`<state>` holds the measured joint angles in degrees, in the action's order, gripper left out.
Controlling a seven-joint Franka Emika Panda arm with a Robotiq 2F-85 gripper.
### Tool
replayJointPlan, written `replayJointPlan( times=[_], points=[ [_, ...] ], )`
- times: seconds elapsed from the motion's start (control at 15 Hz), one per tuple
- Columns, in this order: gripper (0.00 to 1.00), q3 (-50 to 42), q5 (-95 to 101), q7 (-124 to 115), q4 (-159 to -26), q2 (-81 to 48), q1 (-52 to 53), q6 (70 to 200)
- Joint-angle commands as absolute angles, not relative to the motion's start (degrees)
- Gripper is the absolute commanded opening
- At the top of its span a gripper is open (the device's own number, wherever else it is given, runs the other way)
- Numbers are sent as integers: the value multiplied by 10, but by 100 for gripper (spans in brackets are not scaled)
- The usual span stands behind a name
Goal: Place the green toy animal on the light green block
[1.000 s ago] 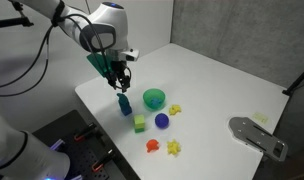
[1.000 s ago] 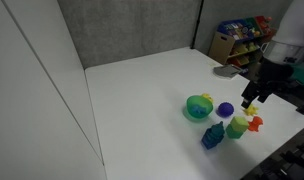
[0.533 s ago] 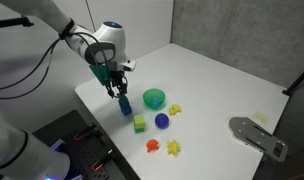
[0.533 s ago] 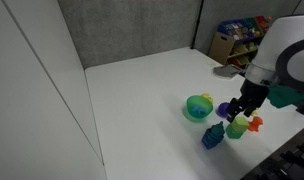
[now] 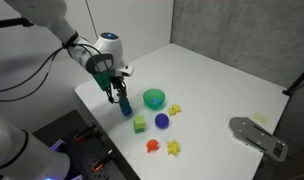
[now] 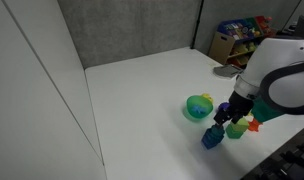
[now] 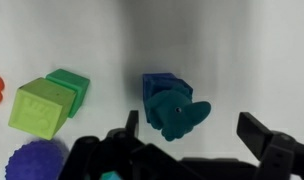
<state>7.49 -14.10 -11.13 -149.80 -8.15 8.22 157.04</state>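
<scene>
The green toy animal [image 7: 175,110], a lumpy dark teal figure, rests on top of the blue cube [image 7: 158,86] in the wrist view. My gripper [image 7: 192,122] is open around it, with a gap between each finger and the toy. The light green block [image 7: 37,108] stands apart to the left. In both exterior views the gripper [image 5: 120,96] [image 6: 224,120] hangs low over the blue cube [image 5: 126,107] [image 6: 211,138], and the light green block [image 5: 140,123] [image 6: 235,130] is next to it. The toy is too small to make out there.
A round green bowl [image 5: 154,98] [image 6: 198,107], a purple ball [image 5: 162,121] [image 7: 32,160], two yellow toys [image 5: 175,108] [image 5: 174,148] and an orange toy [image 5: 151,146] [image 6: 255,125] lie close by. A grey metal piece [image 5: 257,135] is at the table's edge.
The gripper has come down from above the table to just over the blue cube. The blocks, bowl and other toys have not moved.
</scene>
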Motion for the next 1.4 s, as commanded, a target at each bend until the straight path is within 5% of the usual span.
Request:
replayJointPlan(
  times=[0.0, 0.2, 0.27, 0.4, 0.73, 1.33],
  points=[
    [100, 78, -137, -133, -1487, -116, 87, 1602],
    [95, 79, -138, -133, -1482, -137, 90, 1620],
    [75, 79, -136, -134, -1479, -144, 92, 1625],
    [69, 77, -134, -135, -1475, -155, 95, 1634],
    [29, 77, -132, -131, -1468, -163, 95, 1634],
    [13, 83, -155, -86, -1488, -57, 59, 1540]
  ],
)
